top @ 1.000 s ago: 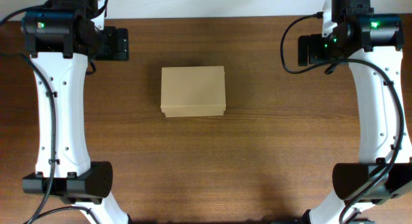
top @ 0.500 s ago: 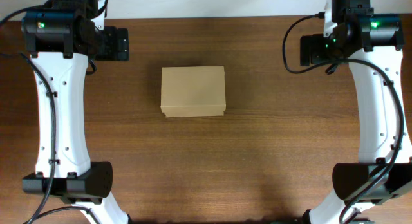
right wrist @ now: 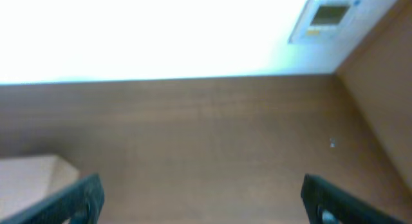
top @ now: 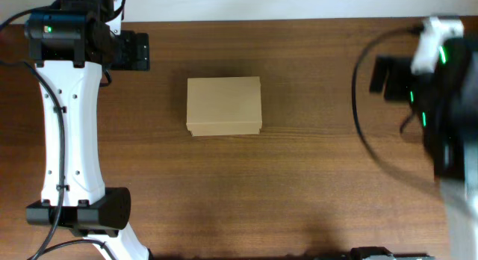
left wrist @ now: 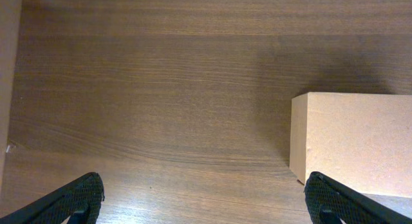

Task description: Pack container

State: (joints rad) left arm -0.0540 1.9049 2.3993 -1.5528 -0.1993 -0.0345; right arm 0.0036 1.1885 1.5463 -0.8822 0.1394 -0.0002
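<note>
The container (top: 224,105) is a tan cardboard box with its lid shut, lying on the table at the upper middle in the overhead view. My left gripper (top: 134,51) is at the far left, well apart from it. The left wrist view shows its fingers (left wrist: 206,205) wide open and empty, with the container (left wrist: 354,143) at the right. My right gripper (top: 388,75) is blurred at the far right. The right wrist view shows its fingers (right wrist: 203,201) wide open and empty, with a corner of the container (right wrist: 26,179) at the lower left.
The brown wooden table (top: 299,185) ends at a white wall along the far edge. A small wall panel (right wrist: 328,17) shows in the right wrist view. The arm bases stand at the front left (top: 78,211) and front right.
My right arm has swung away from its earlier pose and now appears large and blurred at the right edge. The left arm and the container have not moved.
</note>
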